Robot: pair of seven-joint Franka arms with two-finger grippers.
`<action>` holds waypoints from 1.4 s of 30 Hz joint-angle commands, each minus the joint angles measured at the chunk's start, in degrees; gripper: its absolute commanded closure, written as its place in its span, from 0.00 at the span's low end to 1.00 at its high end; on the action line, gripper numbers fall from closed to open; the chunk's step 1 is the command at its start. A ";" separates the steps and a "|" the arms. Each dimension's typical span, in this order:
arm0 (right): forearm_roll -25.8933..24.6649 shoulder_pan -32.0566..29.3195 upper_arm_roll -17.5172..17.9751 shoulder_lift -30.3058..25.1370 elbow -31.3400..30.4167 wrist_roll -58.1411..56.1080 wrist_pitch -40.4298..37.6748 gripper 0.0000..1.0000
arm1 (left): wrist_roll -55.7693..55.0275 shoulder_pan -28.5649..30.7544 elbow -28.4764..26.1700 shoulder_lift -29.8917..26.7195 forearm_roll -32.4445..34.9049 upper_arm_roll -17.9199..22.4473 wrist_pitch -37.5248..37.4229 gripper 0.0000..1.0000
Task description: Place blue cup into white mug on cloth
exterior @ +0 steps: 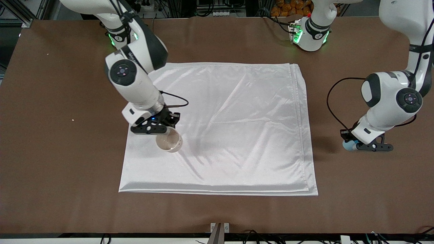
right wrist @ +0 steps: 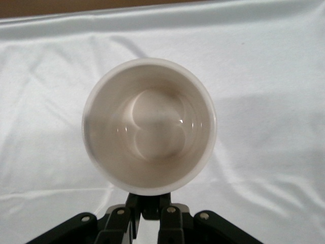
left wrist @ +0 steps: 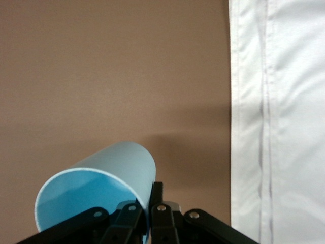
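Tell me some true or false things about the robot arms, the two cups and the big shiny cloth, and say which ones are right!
1. The right gripper is shut on the small off-white ceramic mug. True.
2. The small light-blue plastic cup already sits inside the mug. False: the left gripper holds it low over the brown table, off the cloth.
3. The mug is over the large shiny white cloth. True.
4. The mug is full of water. False: the right wrist view shows it empty.
5. The blue cup is over the middle of the cloth. False: it is past the cloth's edge toward the left arm's end.
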 commanded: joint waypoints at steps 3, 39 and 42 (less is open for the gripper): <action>-4.89 7.29 0.06 7.93 8.02 9.76 -0.45 1.00 | 0.34 0.25 3.21 -5.74 1.35 -0.72 -10.38 1.00; -16.84 18.19 -0.56 22.09 14.18 17.15 9.83 0.89 | -8.27 0.16 13.84 -3.82 3.72 -14.60 -14.35 1.00; -18.25 18.55 -0.65 22.35 13.92 17.15 9.83 0.88 | -10.81 -0.01 16.22 -1.53 3.72 -15.74 -14.35 1.00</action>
